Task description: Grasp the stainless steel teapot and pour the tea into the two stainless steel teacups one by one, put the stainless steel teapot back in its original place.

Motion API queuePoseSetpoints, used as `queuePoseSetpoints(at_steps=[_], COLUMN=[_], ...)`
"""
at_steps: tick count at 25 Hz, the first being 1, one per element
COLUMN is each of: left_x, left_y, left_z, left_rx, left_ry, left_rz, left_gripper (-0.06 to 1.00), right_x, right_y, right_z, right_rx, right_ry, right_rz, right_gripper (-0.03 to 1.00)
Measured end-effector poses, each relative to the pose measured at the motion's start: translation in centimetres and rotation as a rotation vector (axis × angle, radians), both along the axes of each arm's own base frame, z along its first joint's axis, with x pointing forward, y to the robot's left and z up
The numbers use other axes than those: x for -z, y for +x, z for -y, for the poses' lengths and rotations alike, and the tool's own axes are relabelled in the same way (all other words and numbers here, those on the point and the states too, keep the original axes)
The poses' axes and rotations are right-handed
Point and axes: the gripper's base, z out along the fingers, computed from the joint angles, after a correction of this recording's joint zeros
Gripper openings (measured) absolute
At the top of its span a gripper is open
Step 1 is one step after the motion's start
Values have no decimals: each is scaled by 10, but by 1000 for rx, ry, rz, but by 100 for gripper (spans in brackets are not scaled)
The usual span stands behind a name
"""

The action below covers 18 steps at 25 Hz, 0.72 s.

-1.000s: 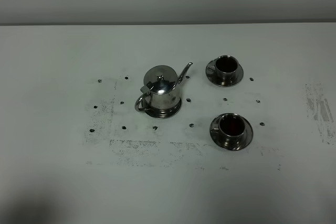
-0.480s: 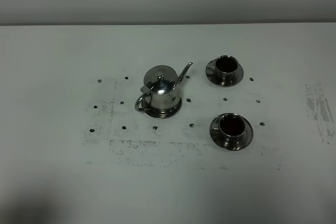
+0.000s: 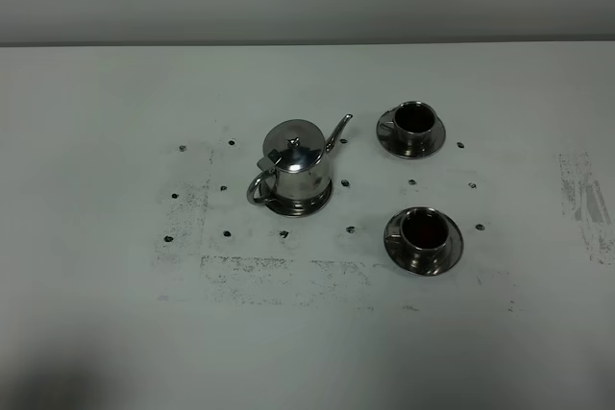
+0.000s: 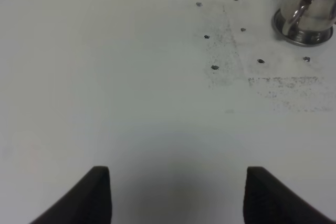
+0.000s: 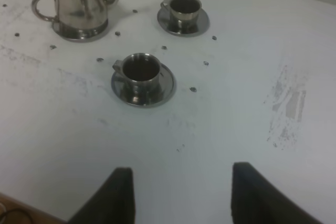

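Observation:
The stainless steel teapot (image 3: pixel 293 165) stands upright on a shallow steel dish (image 3: pixel 309 205) left of the table's middle, spout toward the back right, loop handle toward the front left. The two stainless steel teacups, far one (image 3: pixel 414 119) and near one (image 3: pixel 423 229), sit on saucers to its right, both dark inside. The exterior view shows neither gripper. In the left wrist view my left gripper (image 4: pixel 177 177) is open over bare table, the teapot (image 4: pixel 310 9) far off. My right gripper (image 5: pixel 182 174) is open, short of the near teacup (image 5: pixel 140 71), the far teacup (image 5: pixel 184 6) and the teapot (image 5: pixel 79 3).
Small black dots (image 3: pixel 227 233) and grey scuff marks (image 3: pixel 250 266) speckle the white table (image 3: pixel 96 237) around the teapot and cups. A worn patch (image 3: pixel 581 199) lies at the right. The table's front edge (image 5: pixel 16 199) shows in the right wrist view.

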Motion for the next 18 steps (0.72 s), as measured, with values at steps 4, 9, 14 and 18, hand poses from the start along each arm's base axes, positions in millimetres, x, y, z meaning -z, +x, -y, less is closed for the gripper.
queuePoseSetpoints(at_steps=[4,9,14,18], left_x=[0,0,0,0], left_y=[0,0,0,0], left_z=[0,0,0,0], left_rx=[0,0,0,0], left_ry=[0,0,0,0], left_rz=[0,0,0,0], left_gripper=[52,52,52,52], right_x=[0,0,0,0], right_y=[0,0,0,0], right_z=[0,0,0,0], right_rx=[0,0,0,0], right_ry=[0,0,0,0], right_rz=[0,0,0,0], right_gripper=[41,41,41,41])
